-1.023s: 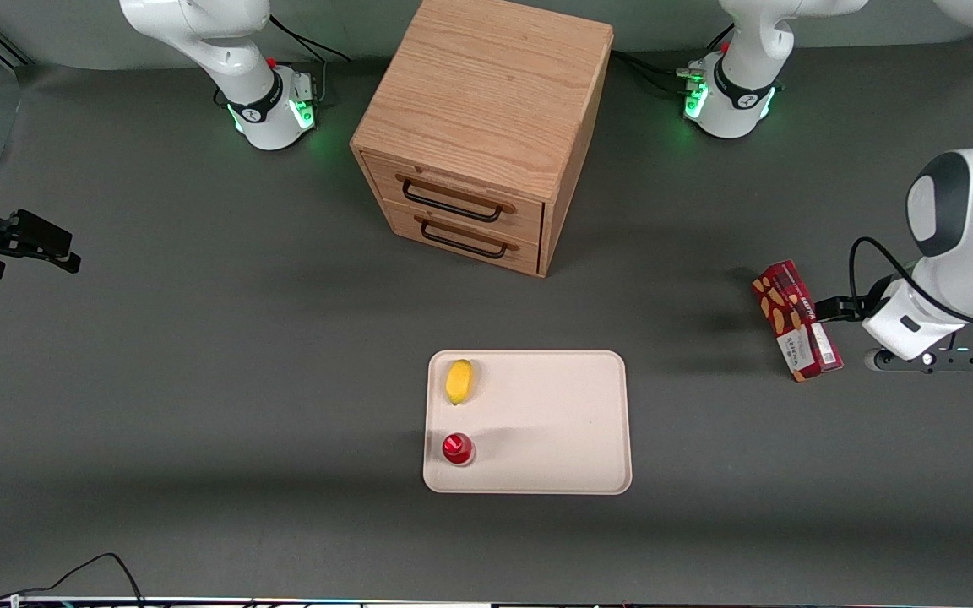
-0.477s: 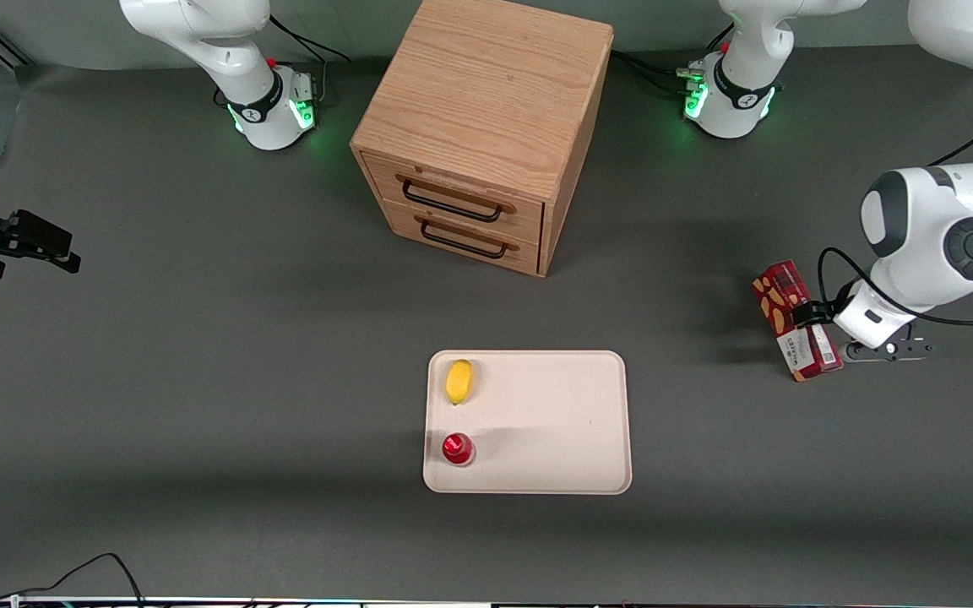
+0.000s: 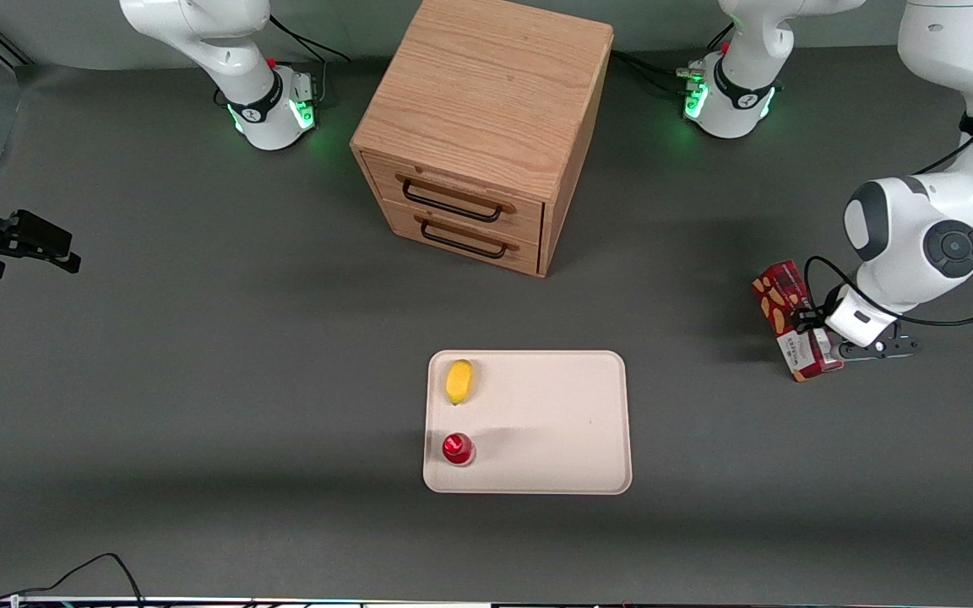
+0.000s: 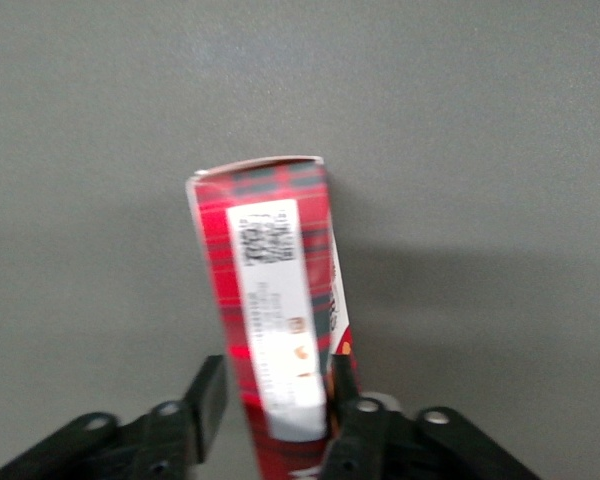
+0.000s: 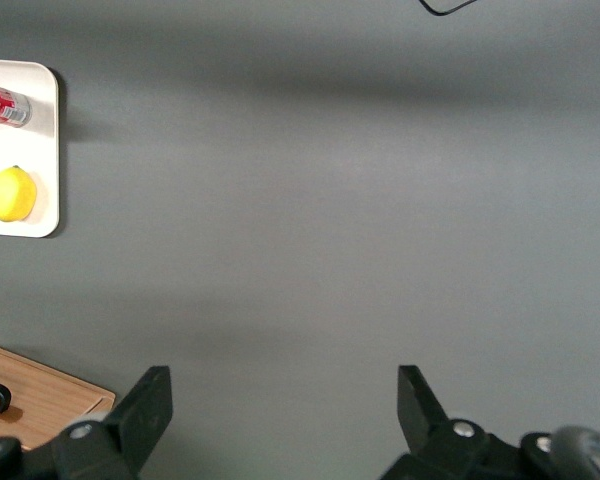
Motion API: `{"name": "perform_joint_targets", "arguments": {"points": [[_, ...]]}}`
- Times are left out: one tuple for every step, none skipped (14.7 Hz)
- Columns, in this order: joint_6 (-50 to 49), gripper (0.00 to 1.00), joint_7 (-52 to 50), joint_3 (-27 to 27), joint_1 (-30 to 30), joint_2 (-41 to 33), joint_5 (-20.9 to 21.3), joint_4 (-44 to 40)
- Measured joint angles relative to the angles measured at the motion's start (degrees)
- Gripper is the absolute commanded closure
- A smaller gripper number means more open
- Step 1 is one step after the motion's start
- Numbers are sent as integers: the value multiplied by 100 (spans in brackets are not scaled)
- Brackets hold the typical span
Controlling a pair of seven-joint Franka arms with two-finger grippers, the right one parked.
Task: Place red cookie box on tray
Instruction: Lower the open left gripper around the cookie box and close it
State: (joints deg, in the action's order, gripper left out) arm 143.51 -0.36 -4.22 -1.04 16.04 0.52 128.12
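While the pincer [image 4: 277,400] apparently straddles the red cookie box [image 4: 275,300], tray [image 3: 571,422] lies well apart.

Left arm bent low toward its end of the table, hand [image 4: 276,400] down, fingers [image 4: 208,392] spread apart.

My gripper [image 3: 809,323] is low over the table at my own end of it, right at the red cookie box [image 3: 784,308]. The box stands on the dark table [image 3: 199,355], well apart from the tray [image 3: 554,422]. The tray sits nearer to the camera than the wooden drawer cabinet [image 3: 482,135], in front of its two drawers. On the tray lie a yellow lemon [image 3: 459,381] and a small red can [image 3: 457,448], both along the tray's edge toward the parked arm's end.
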Motion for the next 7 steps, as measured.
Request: {"name": "perform_joint_targets", "arguments": {"points": [[21,100,0,14,1,0,-37,21],[25,100,-1,27,2,-3,-55,28],[20,100,-2,37,2,-11,-68,28],[-3,100,-3,41,2,-29,-71,26],[-101,100,-3,42,2,-72,-74,10],[-376,100,-3,47,2,-149,-77,-54],[-806,100,-3,57,2,-270,-79,-182]]}}
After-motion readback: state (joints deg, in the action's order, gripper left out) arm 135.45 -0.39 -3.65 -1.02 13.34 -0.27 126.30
